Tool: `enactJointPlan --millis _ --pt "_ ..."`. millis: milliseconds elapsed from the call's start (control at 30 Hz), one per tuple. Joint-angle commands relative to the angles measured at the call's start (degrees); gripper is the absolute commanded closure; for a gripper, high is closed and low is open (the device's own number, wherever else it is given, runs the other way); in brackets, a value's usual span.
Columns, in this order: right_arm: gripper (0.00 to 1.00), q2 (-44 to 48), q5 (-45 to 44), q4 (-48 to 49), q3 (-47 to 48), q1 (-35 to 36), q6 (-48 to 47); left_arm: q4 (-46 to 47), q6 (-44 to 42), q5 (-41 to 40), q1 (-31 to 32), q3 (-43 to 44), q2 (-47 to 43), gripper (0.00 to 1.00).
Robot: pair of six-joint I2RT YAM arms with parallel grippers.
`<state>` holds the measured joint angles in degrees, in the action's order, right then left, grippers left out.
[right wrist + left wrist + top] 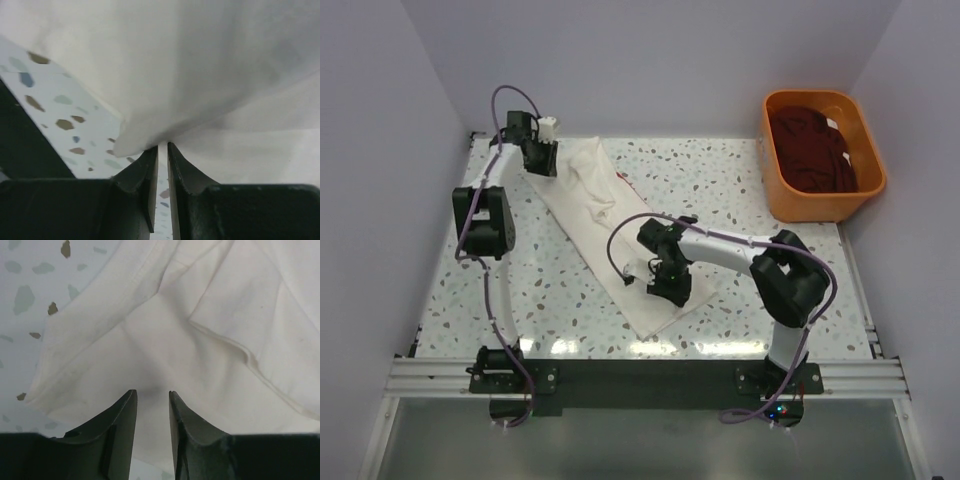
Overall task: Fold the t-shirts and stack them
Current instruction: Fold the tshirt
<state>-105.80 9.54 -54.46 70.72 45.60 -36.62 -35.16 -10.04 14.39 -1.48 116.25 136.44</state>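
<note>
A cream-white t-shirt (595,215) lies in a long diagonal strip across the table, with a bit of red print (623,180) at its far edge. My left gripper (542,160) hovers over the shirt's far left end. In the left wrist view it (152,391) is open, with flat cloth (200,300) showing through the gap. My right gripper (665,290) is at the shirt's near end. In the right wrist view it (162,145) is nearly closed, with a raised fold of the shirt (200,65) beside its tips. A dark maroon t-shirt (810,150) lies crumpled in the tub.
An orange plastic tub (815,207) stands at the back right corner of the speckled table (740,180). Grey walls close in the left, back and right sides. The black rail with both arm bases runs along the near edge.
</note>
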Motion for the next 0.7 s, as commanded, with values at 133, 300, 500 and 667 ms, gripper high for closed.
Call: enactJointPlan --millis 133,300,500,667 --pt "0.83 1.56 5.23 -5.93 6.53 -5.79 5.08 2.81 -0.07 4.5 -0.28 -4.93 -14.26 0.59" --pt "0.85 -1.15 -2.59 -1.81 7.15 -6.76 3.14 4.92 0.9 7.32 -0.28 -18.32 -25.07 0.59" --pt "0.89 -6.96 -6.11 -0.04 5.22 -6.58 2.43 5.98 2.04 6.35 -0.2 -28.79 -32.11 0.59" --pt "0.94 -9.25 -3.14 -0.47 1.28 -3.69 4.19 4.66 2.13 5.91 -0.28 -32.04 -35.19 0.59"
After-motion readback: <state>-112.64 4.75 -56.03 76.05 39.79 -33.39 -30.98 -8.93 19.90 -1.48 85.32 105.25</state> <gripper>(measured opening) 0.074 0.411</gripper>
